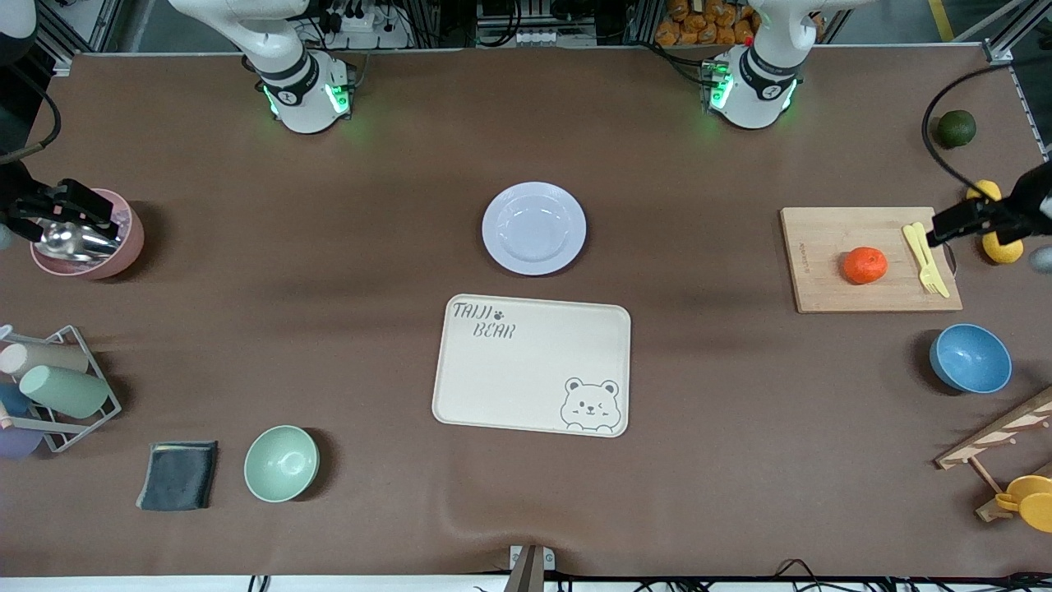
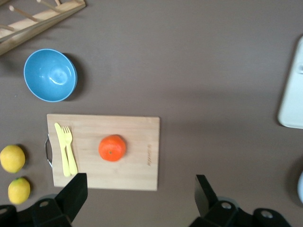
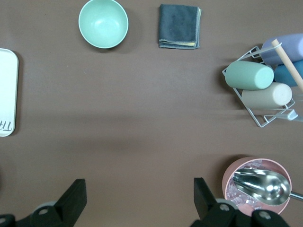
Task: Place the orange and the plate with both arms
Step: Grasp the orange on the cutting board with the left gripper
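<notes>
lying on board (image 1: pixel 871 259), orange (image 1: pixel 865 265) near open left claw (image 1: pixel 945 228).

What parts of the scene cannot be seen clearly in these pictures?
- Left gripper: front view, cut off by the picture edge over the cutting board at the fork.
- Lemons: front view, partly covered by that arm.
- Right gripper: front view, dark over the pink cup; the edge cuts its arm.
- Plate and orange: in full view.
- Tray: left wrist view, edge only.

orange (image 1: pixel 865 265) on cutting board (image 1: pixel 822 271), plate (image 1: pixel 533 228) centre
</notes>
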Tool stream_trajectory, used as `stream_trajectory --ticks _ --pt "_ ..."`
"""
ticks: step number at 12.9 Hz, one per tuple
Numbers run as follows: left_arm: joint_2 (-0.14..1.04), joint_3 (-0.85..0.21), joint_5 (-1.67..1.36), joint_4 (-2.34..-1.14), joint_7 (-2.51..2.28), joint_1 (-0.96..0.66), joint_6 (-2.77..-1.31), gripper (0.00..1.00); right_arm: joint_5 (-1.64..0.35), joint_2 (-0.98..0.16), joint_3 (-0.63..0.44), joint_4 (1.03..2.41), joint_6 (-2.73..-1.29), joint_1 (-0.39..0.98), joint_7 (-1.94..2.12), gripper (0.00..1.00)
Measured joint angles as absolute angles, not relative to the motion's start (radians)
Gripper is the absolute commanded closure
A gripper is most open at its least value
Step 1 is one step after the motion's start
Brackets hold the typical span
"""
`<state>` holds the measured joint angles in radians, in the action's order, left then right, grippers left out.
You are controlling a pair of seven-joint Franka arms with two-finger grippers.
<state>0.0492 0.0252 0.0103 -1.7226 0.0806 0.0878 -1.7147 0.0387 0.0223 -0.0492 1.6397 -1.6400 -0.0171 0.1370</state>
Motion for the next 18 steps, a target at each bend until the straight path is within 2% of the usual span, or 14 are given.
stream_trajectory --ticks 4,9,15,18 --pt "0.053 0.024 0.093 -1.97 0.088 0.133 -1.959 0.0 -0.031 -0.002 -0.051 1.631 -1.653 -0.031 0.203 0.0" --pt "0.072 0.025 0.096 -2.213 0.17 0.229 -2.231 0.0 -0.139 -0.072 -0.054 1.616 -1.655 -0.055 0.216 0.0" --pt "0.187 0.024 0.096 -2.241 0.17 0.245 -2.305 0.0 -0.284 -0.177 -0.04 1.62 -1.619 -0.044 0.221 0.0" --pt "0.228 0.024 0.096 -2.246 0.17 0.263 -2.336 0.0 -0.425 -0.2 -0.042 1.645 -1.586 -0.044 0.221 0.0"
